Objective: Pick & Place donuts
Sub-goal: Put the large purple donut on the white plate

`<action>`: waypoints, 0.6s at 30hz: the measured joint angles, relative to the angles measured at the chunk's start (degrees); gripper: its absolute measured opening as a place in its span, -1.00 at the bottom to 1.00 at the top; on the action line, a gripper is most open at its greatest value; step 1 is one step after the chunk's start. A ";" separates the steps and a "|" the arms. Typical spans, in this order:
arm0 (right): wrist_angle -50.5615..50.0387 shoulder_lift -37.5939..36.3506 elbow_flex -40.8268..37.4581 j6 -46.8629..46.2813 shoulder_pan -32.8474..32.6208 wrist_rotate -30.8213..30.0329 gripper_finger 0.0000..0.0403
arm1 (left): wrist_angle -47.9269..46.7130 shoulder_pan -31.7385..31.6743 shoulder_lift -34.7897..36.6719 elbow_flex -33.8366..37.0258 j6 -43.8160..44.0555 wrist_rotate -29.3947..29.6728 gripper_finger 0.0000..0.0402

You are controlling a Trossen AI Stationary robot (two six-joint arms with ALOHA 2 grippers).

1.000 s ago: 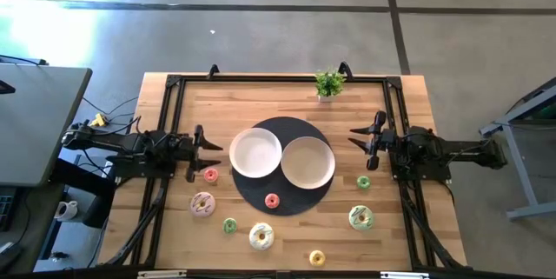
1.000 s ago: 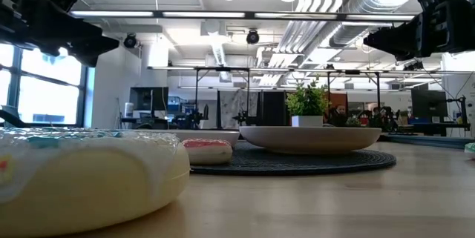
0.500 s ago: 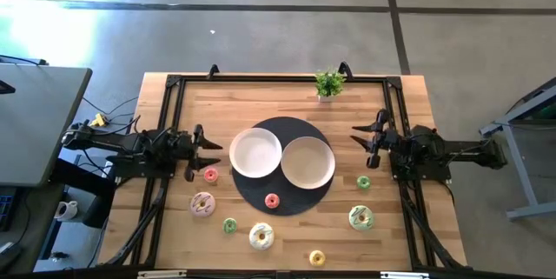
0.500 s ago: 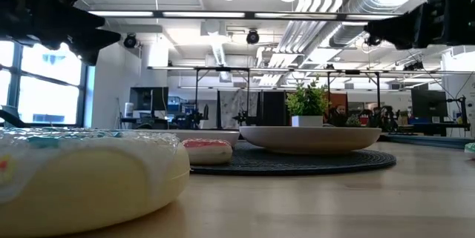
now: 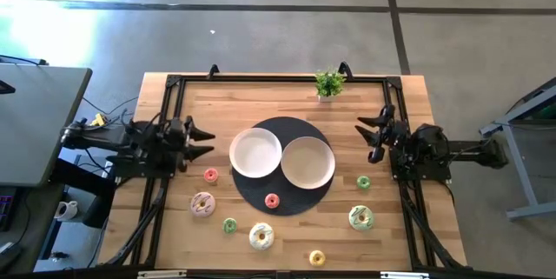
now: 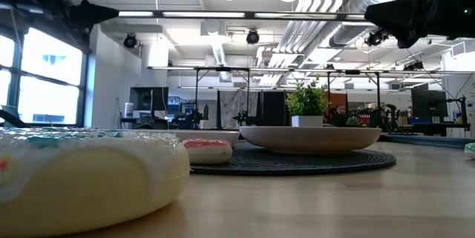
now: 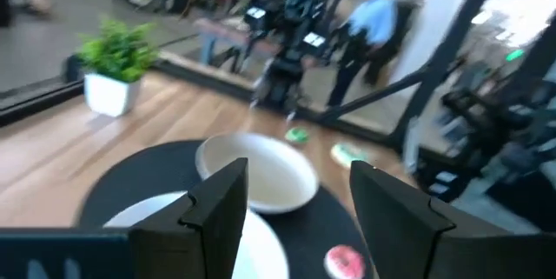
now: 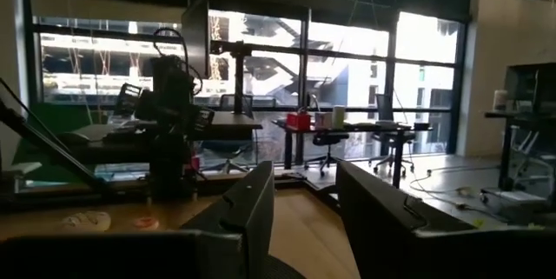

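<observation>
Nearest the front edge of the pale wooden table (image 5: 287, 96), a small yellow-iced ring donut (image 5: 316, 258); just behind it a larger cream-white sprinkled donut (image 5: 261, 236) — looming huge at the lens in the low view — then a small green ring donut (image 5: 229, 225). Further in, a larger pink-and-cream sprinkled donut (image 5: 202, 203) on the left side and a larger green-and-white sprinkled donut (image 5: 361, 218) on the right side. On the round dark mat (image 5: 287, 201), near its front rim, a small red-iced donut (image 5: 272, 201). Behind that, two round white plates (image 5: 255, 152) touching side by side, both bare. Left of the mat a small pink-red donut (image 5: 210, 174); right of it a small green donut (image 5: 363, 182).

Above the table's left side, left gripper (image 5: 202, 136) with fingers partly open, holding nothing. Opposite, over the right side, right gripper (image 5: 372, 133) — fingers parted, likewise holding nothing. At the far edge, a small green potted plant in a white pot (image 5: 328, 83).
</observation>
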State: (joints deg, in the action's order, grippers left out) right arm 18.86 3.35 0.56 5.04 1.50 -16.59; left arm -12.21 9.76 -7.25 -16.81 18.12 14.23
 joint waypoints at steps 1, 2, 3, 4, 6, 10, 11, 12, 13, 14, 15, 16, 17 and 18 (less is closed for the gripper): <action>0.14 0.30 0.02 -0.78 0.00 -0.04 -0.39 | -3.93 0.00 -0.75 -2.64 0.01 0.60 0.00; 0.38 0.77 0.02 -1.48 0.00 -0.13 -0.39 | -8.06 0.00 -1.64 -5.23 0.06 1.32 0.00; 0.62 1.30 0.02 -2.00 0.00 -0.36 -0.39 | -12.13 0.00 -2.79 -7.69 0.29 1.72 0.00; 0.62 1.77 0.02 -2.16 0.00 -0.67 -0.39 | -15.70 0.00 -4.22 -9.78 0.89 1.80 0.00; 1.18 3.04 0.02 -2.21 0.00 -1.80 -0.39 | -23.04 0.00 -7.31 -12.68 2.39 1.07 0.00; 1.18 5.25 0.02 -2.20 0.00 -4.67 -0.39 | -30.70 0.00 -13.07 -13.72 6.23 -3.85 0.00; 1.12 5.75 0.02 -2.19 0.00 -4.93 -0.39 | -31.12 0.02 -14.75 -13.42 8.15 -6.33 0.00; 1.12 6.16 0.02 -2.18 0.00 -4.92 -0.39 | -30.94 0.02 -16.56 -13.16 9.81 -8.95 0.00; 1.16 6.52 0.02 -2.17 0.00 -4.93 -0.39 | -30.80 0.02 -18.42 -12.97 11.28 -12.14 0.00; 1.17 6.86 0.02 -2.17 0.00 -4.95 -0.39 | -30.81 0.02 -20.20 -12.86 12.39 -15.01 0.00; 1.13 7.15 0.04 -2.14 0.00 -4.94 -0.39 | -30.84 0.02 -22.12 -12.77 13.32 -17.70 0.00; 1.13 7.36 0.04 -2.10 0.00 -4.94 -0.39 | -30.76 0.02 -24.20 -12.77 13.71 -20.05 0.00; 1.17 7.55 0.04 -2.10 0.00 -4.95 -0.39 | -30.43 0.02 -26.29 -12.77 13.85 -21.83 0.00; 1.15 7.65 0.04 -2.10 0.00 -4.95 -0.39 | -29.97 0.02 -28.50 -12.77 13.81 -23.19 0.00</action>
State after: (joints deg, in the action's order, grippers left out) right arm 20.01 11.01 0.60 2.94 1.50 -21.54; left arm -42.18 9.78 -35.75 -29.58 31.93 -8.96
